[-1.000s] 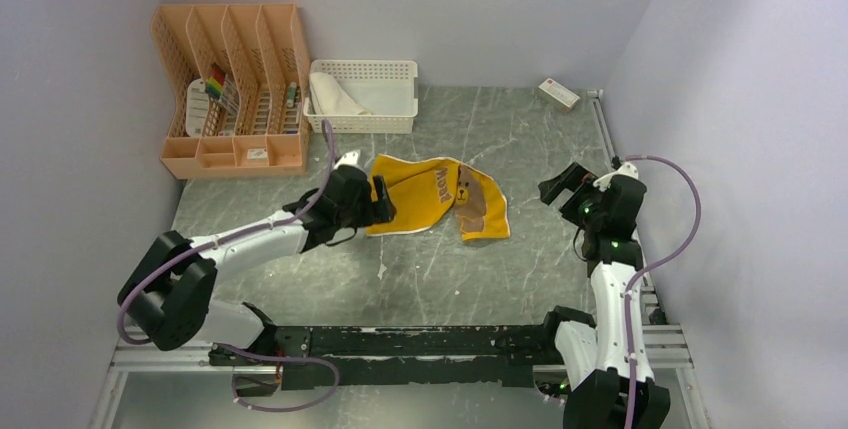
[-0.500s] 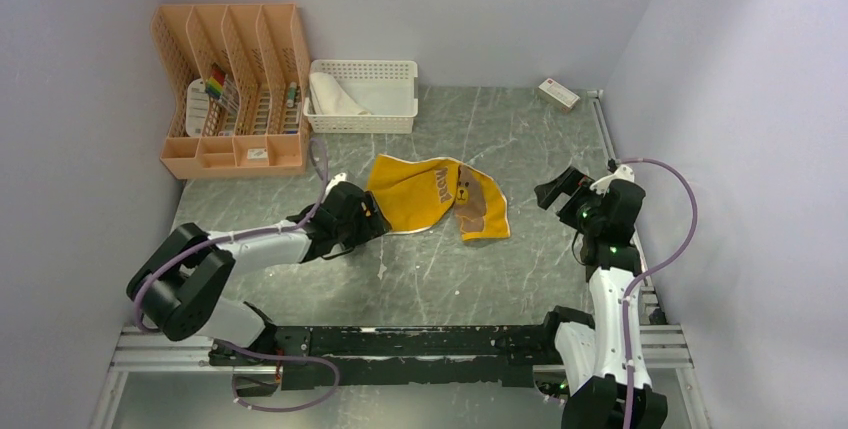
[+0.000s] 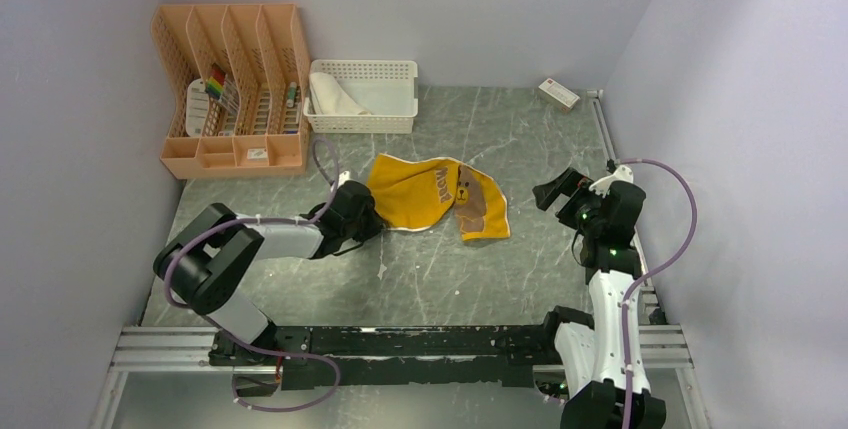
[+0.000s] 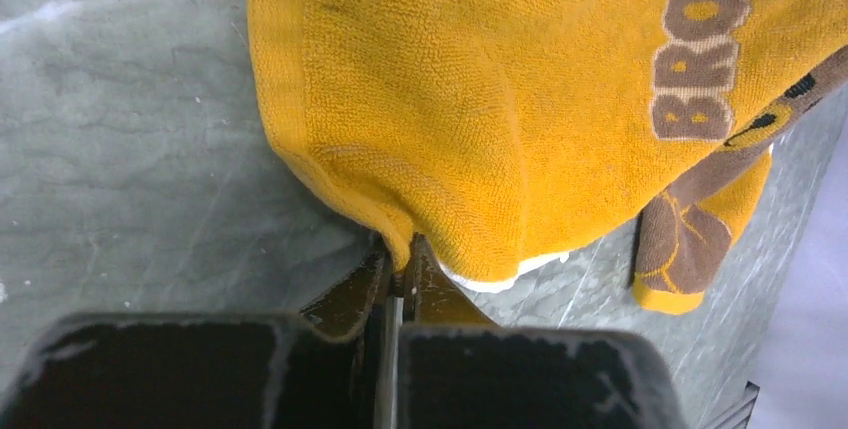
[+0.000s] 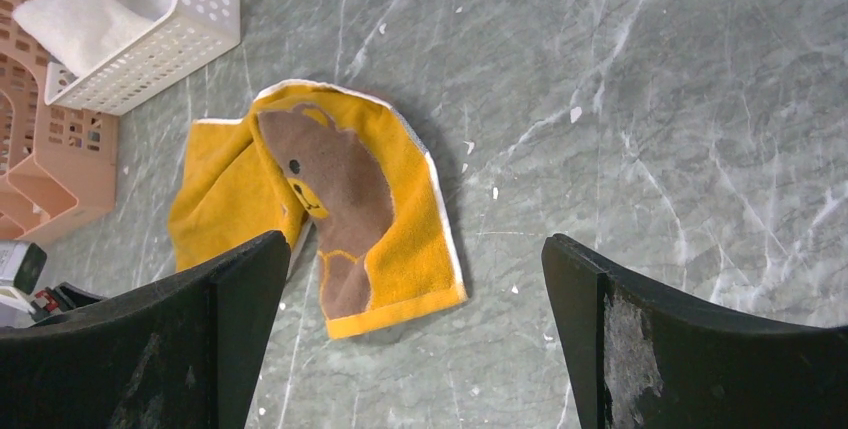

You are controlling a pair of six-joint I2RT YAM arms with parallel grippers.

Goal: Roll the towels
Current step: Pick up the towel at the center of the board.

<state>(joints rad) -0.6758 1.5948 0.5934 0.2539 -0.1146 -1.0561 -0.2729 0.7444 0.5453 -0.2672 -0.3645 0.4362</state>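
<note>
Pinching an edge of the yellow towel, the left gripper had its fingers closed on the cloth, which lay rumpled on the table. The right gripper hung nearby, fingers wide apart. The white towel sat in the basket.

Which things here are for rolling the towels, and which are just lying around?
For the job: mustard-yellow terry towel with brown bear patch, pinched by left claw; white cloth towel.
Lying about: white plastic lattice basket holding it; peach plastic file organizer; small pale box.
</note>
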